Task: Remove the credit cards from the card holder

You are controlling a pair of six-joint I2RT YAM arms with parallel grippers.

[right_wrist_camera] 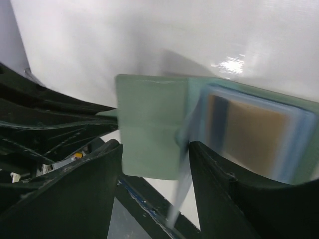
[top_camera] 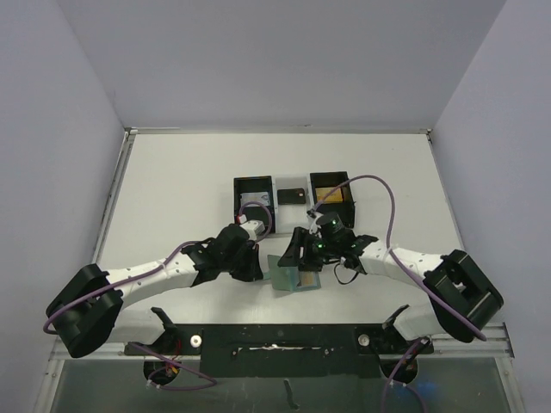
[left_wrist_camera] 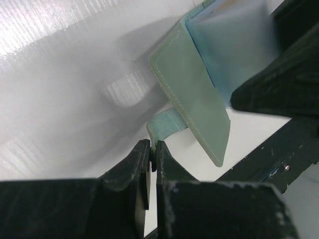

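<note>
From above, the holder (top_camera: 298,277) is at the bench's (top_camera: 172,189) near middle, with the left end effector (top_camera: 263,261) and right end effector (top_camera: 291,256) meeting at it. In the left wrist view, the left one is pinched shut on the holder's tab (left_wrist_camera: 167,127). In the right wrist view, the right one gapes, its fingers (right_wrist_camera: 99,169) either side of the flap. An orange card (right_wrist_camera: 254,137) sits pocketed.

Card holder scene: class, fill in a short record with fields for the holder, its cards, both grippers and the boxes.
card holder: sage-green, open, between the two grippers
gold-orange card: in its pocket, not yet out
left gripper: shut on the holder's strap
right gripper: open, one finger on each side of a flap
black boxes: two, side by side beyond the holder
</note>
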